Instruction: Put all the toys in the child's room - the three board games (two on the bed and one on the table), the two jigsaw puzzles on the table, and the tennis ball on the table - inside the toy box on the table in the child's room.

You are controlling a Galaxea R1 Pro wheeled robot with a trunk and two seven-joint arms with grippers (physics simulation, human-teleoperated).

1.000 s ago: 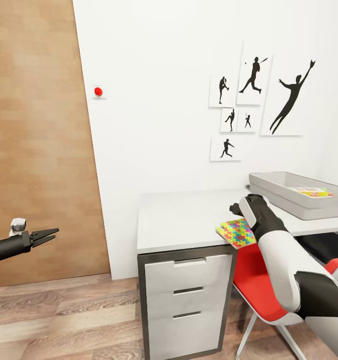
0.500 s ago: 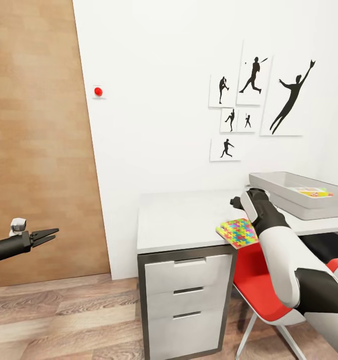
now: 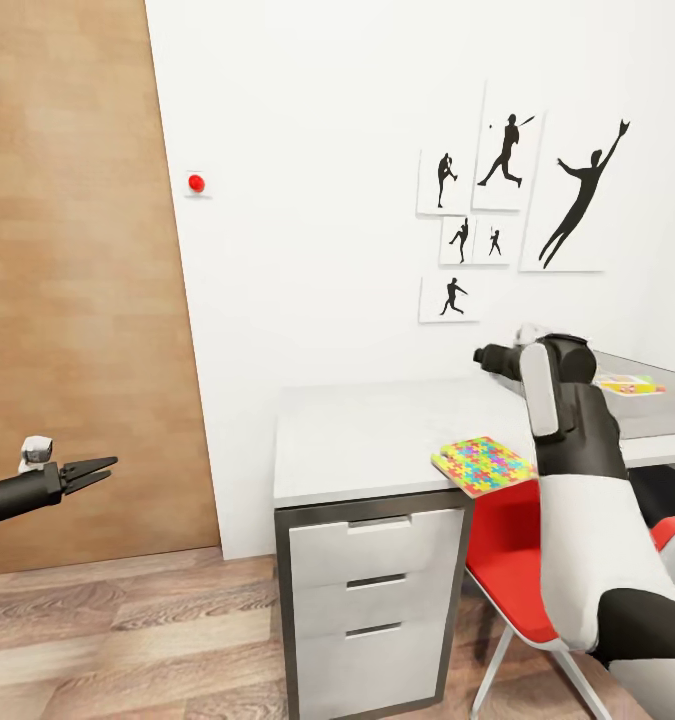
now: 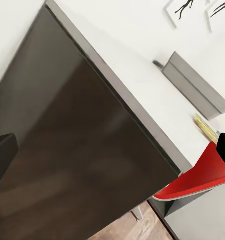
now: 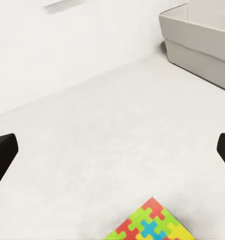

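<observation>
One jigsaw puzzle (image 3: 484,465) lies flat at the table's (image 3: 377,435) front edge, its corner hanging over the edge; it is also the jigsaw puzzle (image 5: 152,227) in the right wrist view. My right gripper (image 3: 491,357) (image 5: 112,152) hovers open and empty above the table behind that puzzle. The grey toy box (image 3: 649,412) (image 5: 202,42) stands at the table's right end, partly hidden by my right arm. A colourful flat item (image 3: 627,384) lies in it; I cannot tell which toy. My left gripper (image 3: 92,470) (image 4: 112,150) is open, out by the door.
A red chair (image 3: 507,570) is tucked under the table below the puzzle. White drawers (image 3: 372,585) fill the table's left end. A brown wooden door (image 3: 77,280) stands at the left. Baseball silhouettes (image 3: 522,190) hang on the white wall.
My right arm has risen from table height beside the puzzle and swung up toward the toy box. The puzzle stays where it was. The left arm has not moved.
</observation>
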